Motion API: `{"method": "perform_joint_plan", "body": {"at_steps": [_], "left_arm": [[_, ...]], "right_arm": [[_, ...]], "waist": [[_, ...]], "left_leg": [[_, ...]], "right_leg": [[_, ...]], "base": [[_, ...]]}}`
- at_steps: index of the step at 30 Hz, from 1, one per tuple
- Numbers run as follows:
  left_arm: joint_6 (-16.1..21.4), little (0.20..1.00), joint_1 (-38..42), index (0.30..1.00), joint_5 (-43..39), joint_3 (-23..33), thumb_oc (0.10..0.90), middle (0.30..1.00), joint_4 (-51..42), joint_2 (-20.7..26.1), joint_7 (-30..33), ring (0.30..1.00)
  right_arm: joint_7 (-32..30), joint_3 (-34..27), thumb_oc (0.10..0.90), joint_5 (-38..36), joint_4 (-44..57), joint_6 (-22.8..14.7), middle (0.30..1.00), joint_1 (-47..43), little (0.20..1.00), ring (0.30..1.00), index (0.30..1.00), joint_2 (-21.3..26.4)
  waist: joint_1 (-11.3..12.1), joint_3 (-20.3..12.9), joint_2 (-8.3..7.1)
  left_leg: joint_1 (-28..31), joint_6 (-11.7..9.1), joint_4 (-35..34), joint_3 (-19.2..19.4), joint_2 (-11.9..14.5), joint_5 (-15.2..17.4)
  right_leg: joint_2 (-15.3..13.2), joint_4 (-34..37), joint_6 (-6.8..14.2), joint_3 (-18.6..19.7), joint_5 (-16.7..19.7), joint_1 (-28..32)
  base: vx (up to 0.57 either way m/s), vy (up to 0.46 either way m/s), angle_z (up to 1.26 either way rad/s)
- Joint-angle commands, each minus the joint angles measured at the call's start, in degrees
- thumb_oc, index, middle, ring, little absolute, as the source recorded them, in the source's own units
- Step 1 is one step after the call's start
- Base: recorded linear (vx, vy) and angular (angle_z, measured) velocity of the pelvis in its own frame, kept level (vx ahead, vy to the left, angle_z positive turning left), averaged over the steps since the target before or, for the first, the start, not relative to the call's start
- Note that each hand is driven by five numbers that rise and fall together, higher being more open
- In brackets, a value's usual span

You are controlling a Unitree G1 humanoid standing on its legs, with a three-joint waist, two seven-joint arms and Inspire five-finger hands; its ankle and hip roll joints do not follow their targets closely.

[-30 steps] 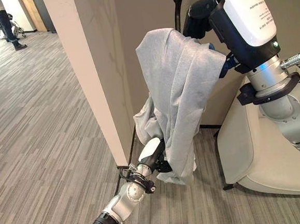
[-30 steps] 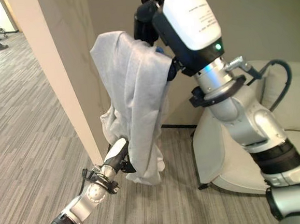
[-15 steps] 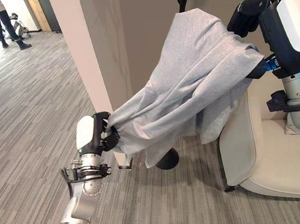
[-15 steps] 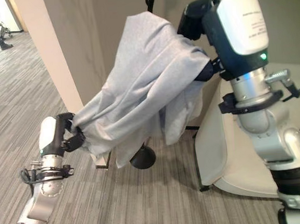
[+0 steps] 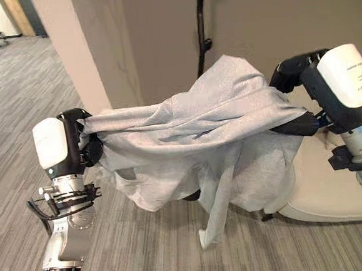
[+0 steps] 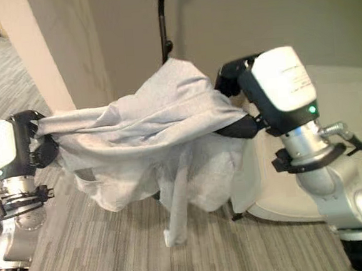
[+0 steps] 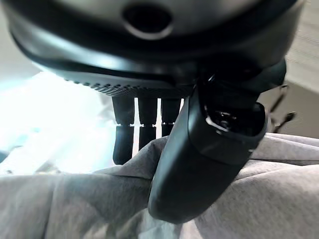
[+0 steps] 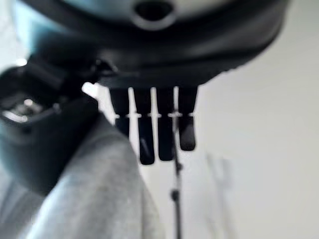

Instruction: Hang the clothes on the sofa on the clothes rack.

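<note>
A grey garment [image 5: 194, 141] is held spread in the air between the two hands, its upper edge stretched almost level and its loose folds and one long strip hanging down toward the striped floor [image 5: 134, 252]. At about nine o'clock of the cloth, one end is bunched in the left hand [image 5: 84, 143], whose thumb [image 7: 199, 164] and fingers pinch the fabric, as is seen in the left wrist view. At about three o'clock, the other end is draped over the right hand [image 5: 291, 101]; its thumb [image 8: 45, 144] is pressed on the cloth while its fingers [image 8: 159, 129] are bent toward it. Behind the garment, at twelve o'clock, the dark pole of the clothes rack [image 5: 200, 40] is seen upright against the beige wall [image 5: 284, 14]. A cream sofa [image 5: 323, 193] is seen at four o'clock, beside the right arm.
</note>
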State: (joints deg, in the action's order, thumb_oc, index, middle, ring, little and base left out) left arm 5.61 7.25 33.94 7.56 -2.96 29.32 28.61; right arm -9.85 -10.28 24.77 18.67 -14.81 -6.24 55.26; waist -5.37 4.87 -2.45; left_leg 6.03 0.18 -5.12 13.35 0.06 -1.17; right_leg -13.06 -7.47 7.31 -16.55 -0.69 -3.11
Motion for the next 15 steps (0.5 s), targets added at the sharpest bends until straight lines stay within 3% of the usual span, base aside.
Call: {"method": "perform_joint_plan", "body": {"at_steps": [1,5,7,10,12,15], "left_arm": [[0.29,0.300,8.07,0.300,0.54,3.11,0.400,0.300,-4.82,3.48,6.62,0.300],[0.94,0.300,7.54,0.300,0.02,4.64,0.400,0.300,-6.04,3.18,6.80,0.300],[0.94,0.300,7.05,0.300,-0.96,4.43,0.400,0.300,-5.80,2.82,7.41,0.300],[1.22,0.300,7.43,0.300,-2.31,4.54,0.400,0.300,-5.77,2.84,7.74,0.300],[0.84,0.300,8.10,0.300,-2.27,4.27,0.400,0.300,-5.53,3.01,8.43,0.300],[0.33,0.300,9.07,0.300,-1.88,3.69,0.400,0.300,-4.74,2.89,8.73,0.300]], "right_arm": [[-6.77,-4.67,0.400,3.78,-0.95,2.50,0.300,-9.40,0.300,0.300,0.300,2.46],[-6.73,-8.65,0.400,3.79,0.78,2.22,0.300,-4.83,0.300,0.300,0.300,1.04],[-7.96,-10.03,0.400,2.80,1.76,1.13,0.300,-4.86,0.300,0.300,0.300,0.83],[-8.80,-10.24,0.400,2.31,2.11,0.14,0.300,-5.17,0.300,0.300,0.300,1.37],[-9.27,-10.14,0.400,1.73,2.80,-0.91,0.300,-5.54,0.300,0.300,0.300,2.56],[-9.02,-9.11,0.400,0.96,3.29,-1.87,0.300,-6.07,0.300,0.300,0.300,3.09]], "waist": [[2.16,-4.14,-0.15],[1.23,-5.01,-1.53],[0.56,-6.12,-1.78],[0.25,-6.83,-1.71],[-0.17,-7.48,-1.73],[-0.21,-7.87,-2.18]], "left_leg": [[3.33,-0.56,2.09,-0.28,3.19,10.43],[4.83,-1.91,3.03,-0.50,4.86,11.36],[5.21,-3.50,4.75,-0.54,8.05,11.06],[4.11,-5.13,7.04,-0.87,10.42,7.51],[3.62,-6.56,11.16,-0.64,13.49,3.40],[3.25,-6.96,17.14,0.30,16.81,-0.91]], "right_leg": [[-1.61,-2.09,1.89,-0.48,1.68,-5.79],[0.29,-0.18,1.10,0.54,1.05,-4.60],[3.60,0.58,0.30,0.73,-0.27,-3.59],[6.26,2.94,-0.85,0.88,0.13,-2.97],[9.85,5.31,-2.37,2.10,-0.75,-1.55],[12.75,7.57,-4.08,2.85,-2.11,1.20]], "base": [[0.21,-0.248,-0.49],[0.27,-0.261,-0.17],[0.29,-0.335,0.03],[0.16,-0.229,-0.18],[0.22,-0.304,-0.36],[0.22,-0.239,-0.29]]}}
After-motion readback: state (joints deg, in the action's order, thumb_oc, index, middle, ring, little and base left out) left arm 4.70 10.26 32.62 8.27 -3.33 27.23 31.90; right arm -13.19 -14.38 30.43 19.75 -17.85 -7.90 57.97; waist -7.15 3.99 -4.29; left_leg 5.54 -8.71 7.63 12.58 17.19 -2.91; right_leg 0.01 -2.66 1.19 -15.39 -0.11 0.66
